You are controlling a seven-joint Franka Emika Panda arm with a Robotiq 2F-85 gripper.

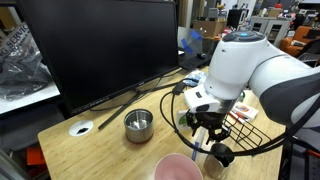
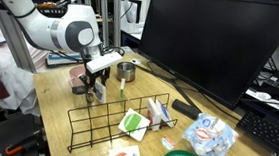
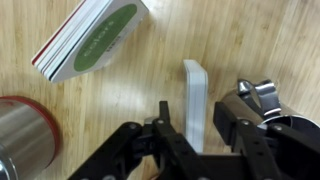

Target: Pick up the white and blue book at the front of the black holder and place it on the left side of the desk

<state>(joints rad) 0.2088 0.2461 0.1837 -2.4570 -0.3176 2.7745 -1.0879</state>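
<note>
A thin white book [image 3: 195, 100] shows edge-on in the wrist view, between my fingers over the wooden desk. My gripper [image 3: 195, 128] is open and straddles it, with a small gap on each side. In both exterior views the gripper [image 1: 206, 136] [image 2: 97, 86] points down at the desk beside the black wire holder [image 1: 243, 128] [image 2: 116, 126]. The book itself is visible in the second of those views. The holder still has other books [image 2: 136, 123] standing in it.
A green-covered book [image 3: 90, 35] leans at an angle near the gripper. A metal bowl [image 1: 138, 124], a pink cup [image 1: 178, 168] and a shiny metal cup [image 3: 258, 100] stand close by. A large black monitor [image 1: 100, 45] fills the back of the desk.
</note>
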